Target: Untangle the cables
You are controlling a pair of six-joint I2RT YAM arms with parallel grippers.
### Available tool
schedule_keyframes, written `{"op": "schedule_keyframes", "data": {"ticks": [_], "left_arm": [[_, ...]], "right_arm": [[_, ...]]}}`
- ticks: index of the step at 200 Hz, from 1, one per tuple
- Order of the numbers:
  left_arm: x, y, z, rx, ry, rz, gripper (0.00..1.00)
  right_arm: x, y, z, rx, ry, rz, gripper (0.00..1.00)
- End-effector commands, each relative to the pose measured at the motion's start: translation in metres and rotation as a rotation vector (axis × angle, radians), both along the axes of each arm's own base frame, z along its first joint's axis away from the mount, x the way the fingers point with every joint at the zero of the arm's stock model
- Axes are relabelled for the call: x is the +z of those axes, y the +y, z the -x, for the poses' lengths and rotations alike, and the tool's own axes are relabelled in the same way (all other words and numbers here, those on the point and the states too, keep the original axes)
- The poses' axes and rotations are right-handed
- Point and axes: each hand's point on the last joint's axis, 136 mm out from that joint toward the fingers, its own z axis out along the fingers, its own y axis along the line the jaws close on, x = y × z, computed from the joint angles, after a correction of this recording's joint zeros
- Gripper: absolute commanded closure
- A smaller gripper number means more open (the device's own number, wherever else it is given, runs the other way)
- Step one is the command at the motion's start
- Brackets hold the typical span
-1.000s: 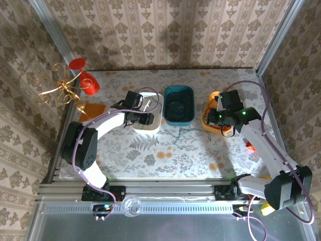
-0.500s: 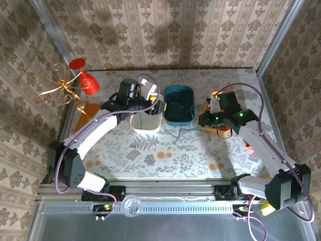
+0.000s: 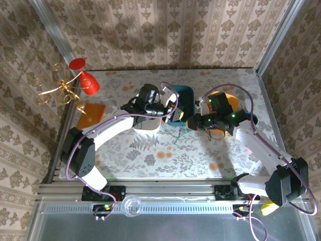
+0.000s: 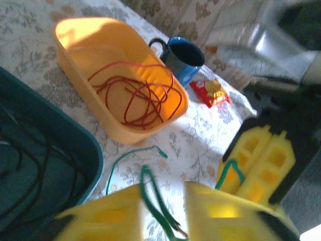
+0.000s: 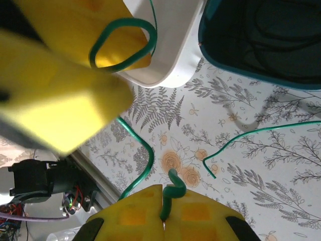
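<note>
Green cable point(image 5: 150, 153) is strung just in front of the teal bin point(image 5: 225, 55). The right gripper point(image 5: 164, 198) has its jaws clamped on it. The left gripper point(image 4: 160, 201) has narrow jaws around it, can't tell if it's actually pinching. Yank too hard and I'd guess it slips out.

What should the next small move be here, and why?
Probably close the left gripper firmly on the green cable: a strand runs between its fingers, grip unclear, while the right gripper is shut on the same cable. The red cable lies in the orange bin and a dark cable in the teal bin.
</note>
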Motion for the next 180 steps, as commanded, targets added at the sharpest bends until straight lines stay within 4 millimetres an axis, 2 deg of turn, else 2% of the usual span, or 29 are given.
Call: {"op": "schedule_keyframes", "data": {"ticks": [1, 15, 44, 70, 95, 111, 124, 133, 139, 150, 161, 170, 180], "left_arm": [[0.008, -0.008, -0.009, 0.027, -0.005, 0.062, 1.00], [0.006, -0.002, -0.018, 0.084, -0.024, 0.038, 1.00], [0.012, 0.023, -0.043, 0.250, -0.068, 0.034, 1.00], [0.039, 0.054, -0.061, 0.380, -0.082, 0.154, 1.00], [0.060, 0.080, -0.068, 0.449, -0.078, 0.245, 1.00], [0.062, 0.093, -0.070, 0.482, -0.073, 0.254, 1.00], [0.060, 0.104, -0.073, 0.521, -0.072, 0.242, 1.00], [0.057, 0.112, -0.076, 0.559, -0.080, 0.222, 1.00], [0.054, 0.119, -0.079, 0.592, -0.084, 0.205, 1.00], [0.049, 0.138, -0.086, 0.677, -0.082, 0.178, 1.00], [0.043, 0.159, -0.092, 0.777, -0.079, 0.162, 1.00], [0.039, 0.186, -0.100, 0.880, -0.075, 0.156, 1.00], [0.033, 0.203, -0.104, 0.943, -0.063, 0.149, 1.00]], "right_arm": [[0.009, 0.006, -0.004, 0.008, -0.031, -0.005, 1.00], [0.006, -0.002, -0.010, -0.039, -0.043, 0.030, 1.00], [-0.016, -0.031, -0.017, -0.174, -0.021, 0.181, 1.00], [-0.046, -0.061, -0.016, -0.281, 0.059, 0.351, 1.00], [-0.060, -0.080, -0.016, -0.373, 0.097, 0.433, 1.00], [-0.060, -0.081, -0.019, -0.395, 0.097, 0.420, 1.00], [-0.052, -0.064, -0.024, -0.349, 0.075, 0.341, 1.00], [-0.043, -0.047, -0.027, -0.293, 0.051, 0.263, 0.88], [-0.034, -0.038, -0.028, -0.270, 0.032, 0.216, 0.73], [-0.022, -0.030, -0.028, -0.247, 0.000, 0.164, 0.56], [-0.008, -0.029, -0.035, -0.267, -0.061, 0.132, 0.49], [-0.004, -0.034, -0.037, -0.289, -0.091, 0.142, 0.47], [-0.001, -0.038, -0.038, -0.296, -0.115, 0.160, 0.47]]}}
